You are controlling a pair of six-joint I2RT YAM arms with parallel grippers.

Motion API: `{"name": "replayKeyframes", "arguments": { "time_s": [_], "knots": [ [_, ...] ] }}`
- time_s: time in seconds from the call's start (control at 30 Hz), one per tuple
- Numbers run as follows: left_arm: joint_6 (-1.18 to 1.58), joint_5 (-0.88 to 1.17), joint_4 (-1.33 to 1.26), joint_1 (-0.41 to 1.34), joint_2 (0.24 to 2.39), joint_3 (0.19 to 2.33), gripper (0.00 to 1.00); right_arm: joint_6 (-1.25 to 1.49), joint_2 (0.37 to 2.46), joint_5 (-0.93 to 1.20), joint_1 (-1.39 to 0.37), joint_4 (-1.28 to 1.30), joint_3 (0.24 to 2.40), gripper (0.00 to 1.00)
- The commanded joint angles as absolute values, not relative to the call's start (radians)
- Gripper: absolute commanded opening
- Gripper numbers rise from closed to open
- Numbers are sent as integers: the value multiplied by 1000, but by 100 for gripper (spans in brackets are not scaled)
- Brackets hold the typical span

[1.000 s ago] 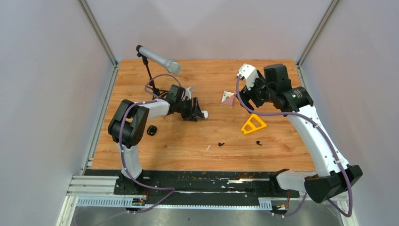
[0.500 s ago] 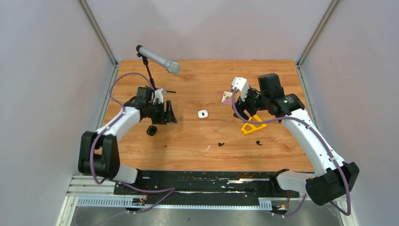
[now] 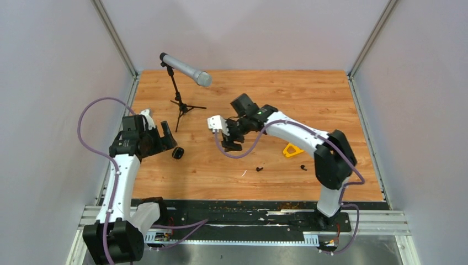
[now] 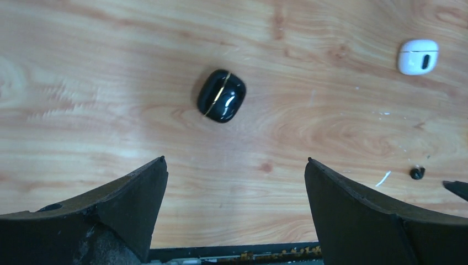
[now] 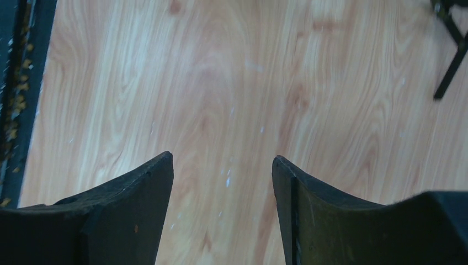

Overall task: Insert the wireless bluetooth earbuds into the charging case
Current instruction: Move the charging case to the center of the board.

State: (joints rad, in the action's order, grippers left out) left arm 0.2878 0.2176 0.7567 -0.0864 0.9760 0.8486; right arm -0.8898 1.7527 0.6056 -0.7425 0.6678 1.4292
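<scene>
A closed black charging case (image 4: 221, 95) with a gold seam lies on the wood just ahead of my left gripper (image 4: 234, 160), which is wide open and holds nothing. From above, that black case (image 3: 177, 153) sits right of the left gripper (image 3: 167, 139). A closed white charging case (image 4: 418, 56) lies farther right. My right gripper (image 3: 232, 144) hangs over the table's middle and hides the white case from above. The right gripper (image 5: 221, 157) is open over bare wood. Two black earbuds (image 3: 259, 168) (image 3: 303, 167) lie near the front; one earbud (image 4: 417, 173) shows in the left wrist view.
A microphone (image 3: 185, 69) on a black tripod (image 3: 179, 105) stands at the back left; one tripod leg (image 5: 452, 55) shows in the right wrist view. A yellow triangle (image 3: 292, 149) lies partly behind the right arm. A thin white sliver (image 3: 243, 173) lies near the earbuds.
The left gripper let go of the white case, opened wide and drew back left beside the black case. The right arm swung from the far right to the centre over the white case.
</scene>
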Motion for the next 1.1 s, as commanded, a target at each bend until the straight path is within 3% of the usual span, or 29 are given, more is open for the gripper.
{"name": "replayKeyframes", "arguments": {
  "time_s": [0.0, 0.17, 0.27, 0.47, 0.67, 1.07],
  "knots": [
    [311, 178, 826, -128, 938, 830, 100, -948, 1911, 670, -804, 569, 1609, 65],
    [360, -8, 863, -167, 1026, 805, 100, -935, 1984, 678, -831, 581, 1715, 65],
    [302, 164, 753, -196, 1059, 770, 100, -930, 1923, 636, -829, 558, 1639, 64],
    [271, 291, 519, -150, 1187, 729, 93, -905, 1699, 544, -816, 532, 1413, 65],
    [111, 146, 558, -10, 1333, 842, 79, -917, 1516, 458, -758, 634, 1322, 65],
    [-29, -77, 582, 157, 1552, 927, 63, -936, 1332, 368, -699, 715, 1278, 66]
  ]
}}
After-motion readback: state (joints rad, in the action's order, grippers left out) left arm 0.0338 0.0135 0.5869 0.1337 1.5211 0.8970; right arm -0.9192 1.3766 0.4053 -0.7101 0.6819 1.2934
